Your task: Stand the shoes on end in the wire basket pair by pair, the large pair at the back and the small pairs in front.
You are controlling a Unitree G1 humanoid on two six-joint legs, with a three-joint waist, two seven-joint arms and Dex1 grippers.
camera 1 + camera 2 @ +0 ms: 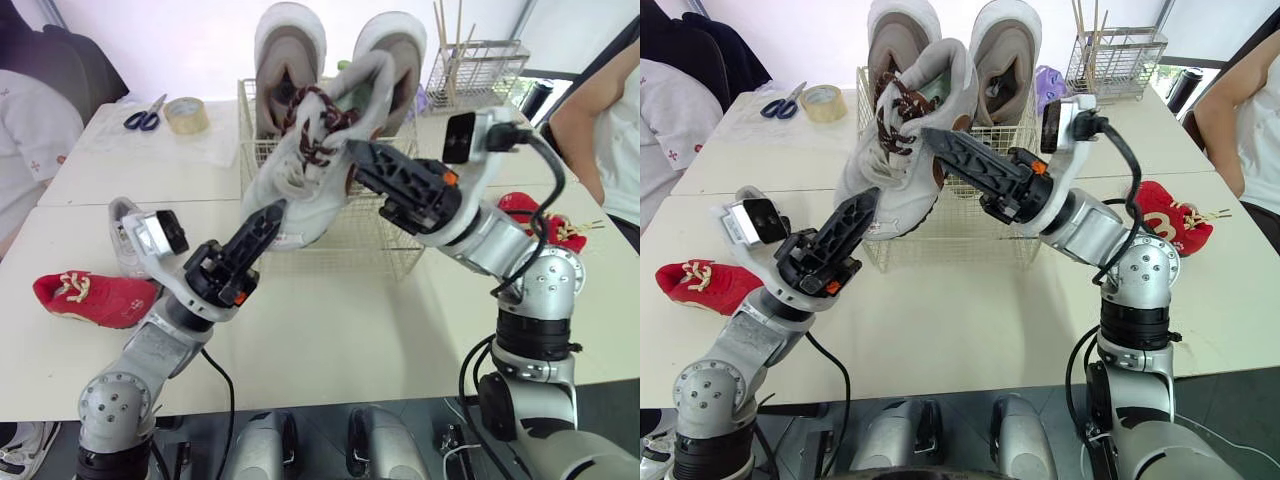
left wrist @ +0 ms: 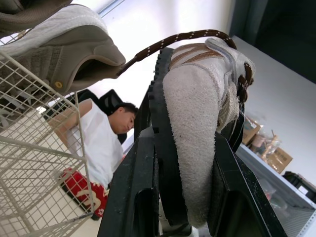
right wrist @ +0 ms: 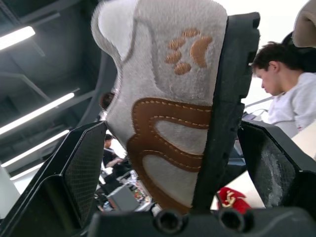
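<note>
The left jaws (image 1: 268,218) are clamped on the lower end of a grey suede shoe (image 1: 895,165). In the left wrist view one finger sits against the black sole and the other against the upper. The right jaws (image 1: 365,165) straddle the upper end of the same shoe across its width but are not clamped yet, and the right wrist view shows the sole edge facing one finger and the brown-trimmed side facing the other. The shoe hangs tilted in the air between them, over the front part of the wire basket (image 1: 400,250) and above its rim. The large pair (image 1: 290,50) stands on end at the back of the basket, and I cannot tell whether the held shoe touches it. A red shoe (image 1: 95,298) and a pale shoe (image 1: 122,235) lie on the counter (image 1: 330,340) to the left, and another red shoe (image 1: 535,220) lies to the right. The main risk is that the two arms fall out of step. If one pulls or turns ahead of the other, the soft suede could slide out of the narrower left grip. The loose brown laces (image 1: 312,125) could also snag on the basket wires on the way down. A swing backward could tip the large pair, and letting go before the shoe rests on its end could leave it lying flat.
</note>
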